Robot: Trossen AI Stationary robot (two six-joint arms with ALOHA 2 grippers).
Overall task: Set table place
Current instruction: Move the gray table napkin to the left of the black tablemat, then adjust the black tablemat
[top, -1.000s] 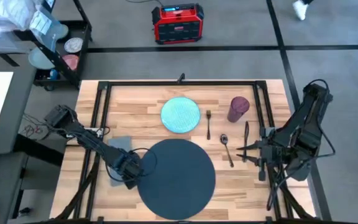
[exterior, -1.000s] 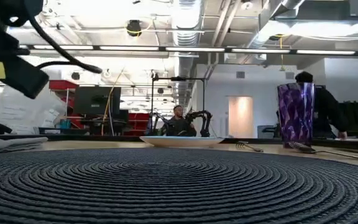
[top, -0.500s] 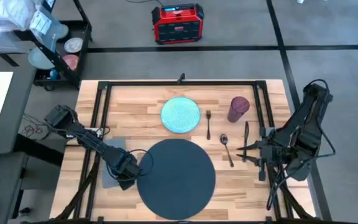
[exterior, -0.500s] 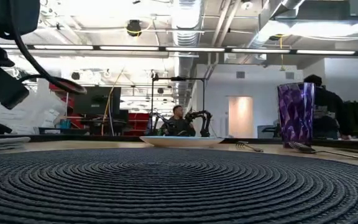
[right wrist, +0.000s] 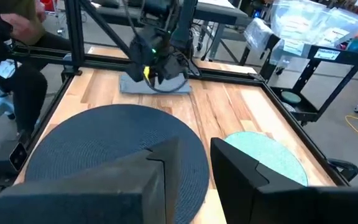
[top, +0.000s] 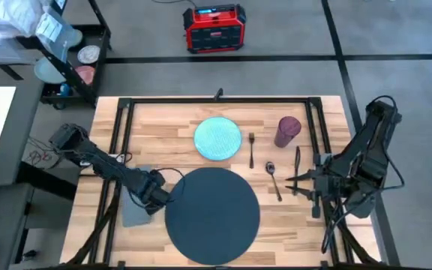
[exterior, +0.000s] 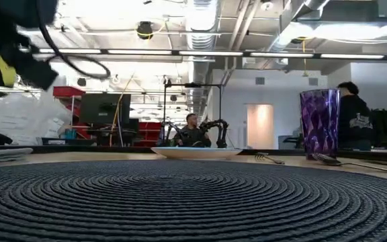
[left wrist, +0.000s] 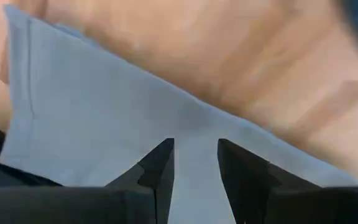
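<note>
The wooden table carries 7 pieces: mat, plate, napkin, fork, spoon, knife, cup.

Light wooden table: dark grey round mat at the front edge; teal plate behind it; fork, spoon, knife, purple cup upright toward the right edge; grey napkin flat near the left edge.

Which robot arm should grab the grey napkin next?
The left arm, probably. Its left gripper hovers right over the grey napkin, fingers slightly apart. The right gripper waits across the mat, near the spoon.
</note>
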